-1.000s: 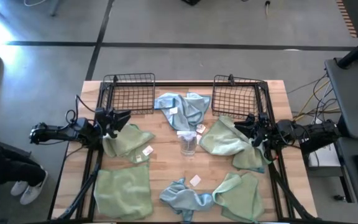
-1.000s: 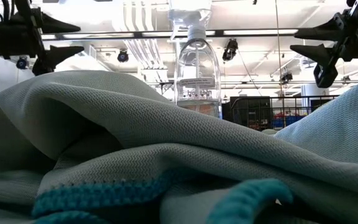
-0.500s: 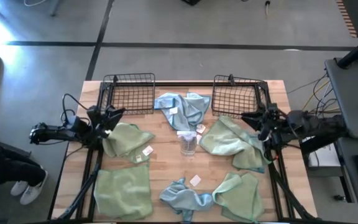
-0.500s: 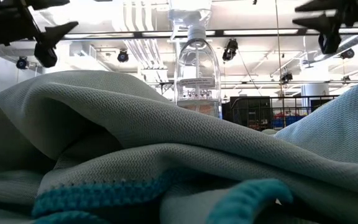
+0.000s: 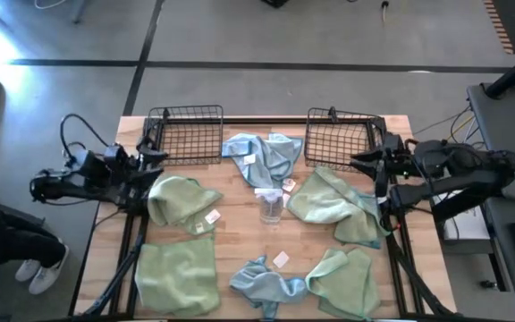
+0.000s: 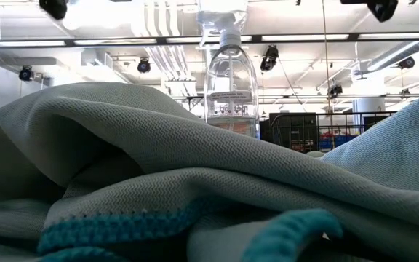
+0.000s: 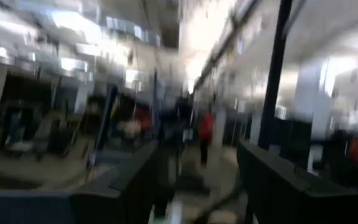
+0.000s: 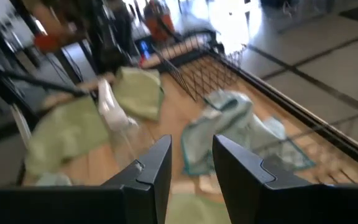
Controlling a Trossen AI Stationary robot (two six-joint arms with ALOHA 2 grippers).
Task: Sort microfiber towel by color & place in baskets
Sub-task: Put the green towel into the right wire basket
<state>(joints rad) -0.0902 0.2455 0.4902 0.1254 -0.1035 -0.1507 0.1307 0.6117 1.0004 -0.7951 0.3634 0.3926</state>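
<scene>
Several microfiber towels lie crumpled on the wooden table. Light blue ones lie between the baskets and at the near centre. Pale green ones lie at the left, near left, right and near right. Two black wire baskets stand at the far edge, one left and one right. My left gripper hangs open above the table's left edge, near the left basket. My right gripper hangs open above the right edge, beside the right basket. Neither holds anything.
A clear bottle stands upright at the table's centre among the towels, also in the low view. In the low view a light blue towel fills the foreground. Black frame rails run along both table sides.
Both grippers have risen well above the table; in the low view they have climbed almost out of the picture's top. My left gripper has drawn a little toward the left edge and rolled. My right gripper has rolled and tipped downward. Both stay open. No towel has moved.
</scene>
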